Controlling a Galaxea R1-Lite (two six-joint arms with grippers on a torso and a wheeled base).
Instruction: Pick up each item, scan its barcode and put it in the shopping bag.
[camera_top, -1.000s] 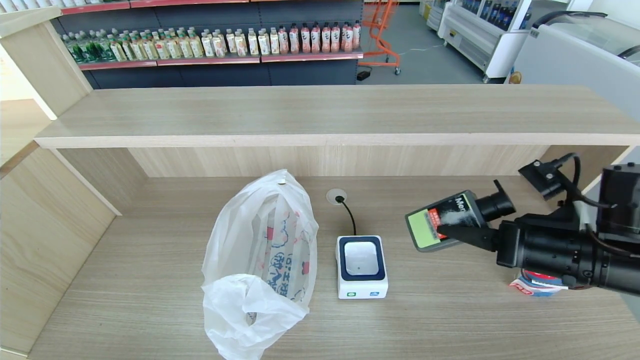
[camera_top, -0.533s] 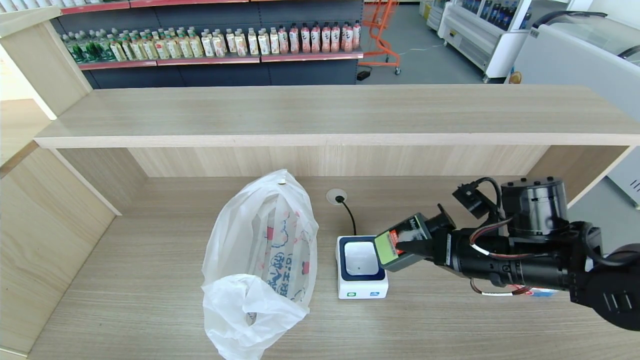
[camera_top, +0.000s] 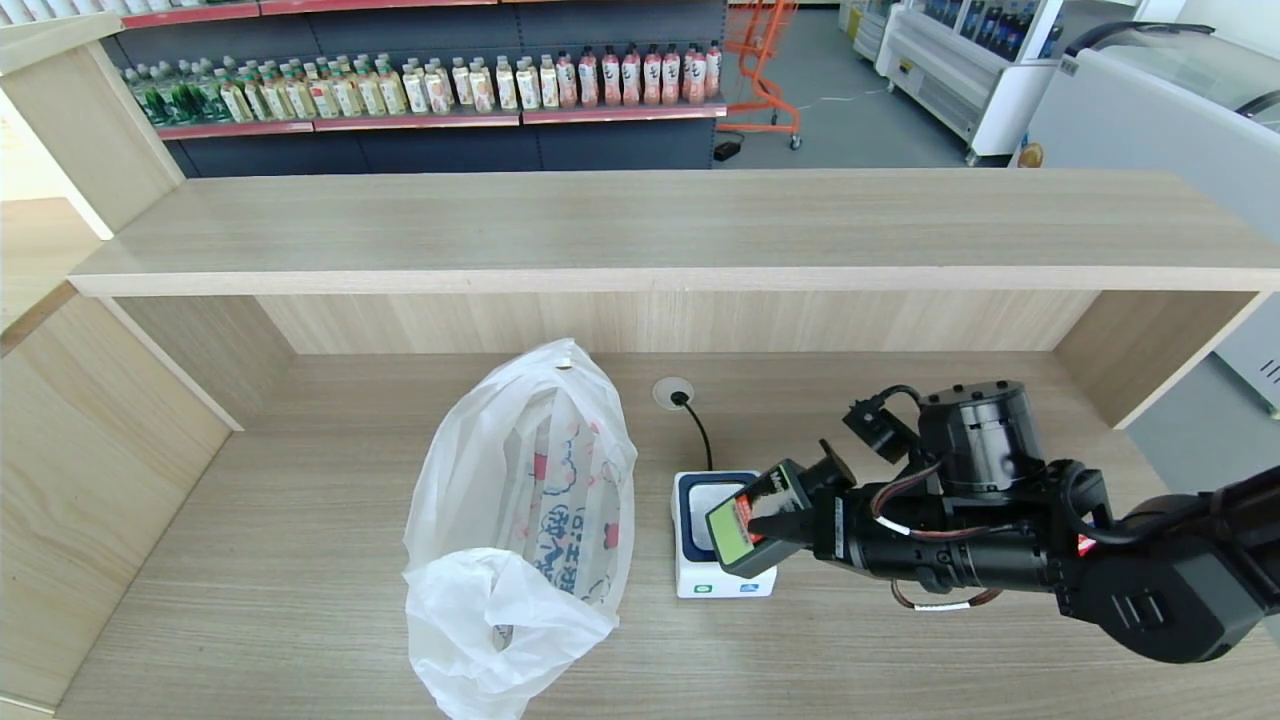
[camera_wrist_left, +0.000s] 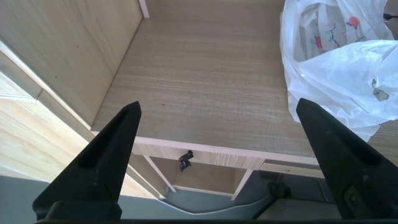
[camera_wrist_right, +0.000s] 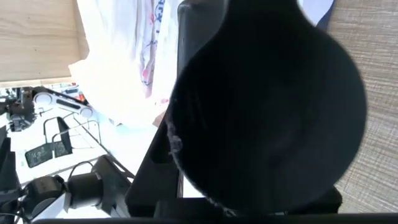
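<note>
Box (camera_top: 728, 537) in right claw (camera_top: 792, 497), apparently just above scanner (camera_top: 722, 585).

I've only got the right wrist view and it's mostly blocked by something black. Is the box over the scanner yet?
Observer: Yes; the right gripper holds the dark box with a green end over the white scanner with a dark blue frame.
Operator: Where's the bag from there?
Observer: The white plastic shopping bag lies on the wooden counter at the scanner's left, apart from it.
Operator: And the left gripper?
Observer: Open, at the counter's front edge beside the bag.
</note>
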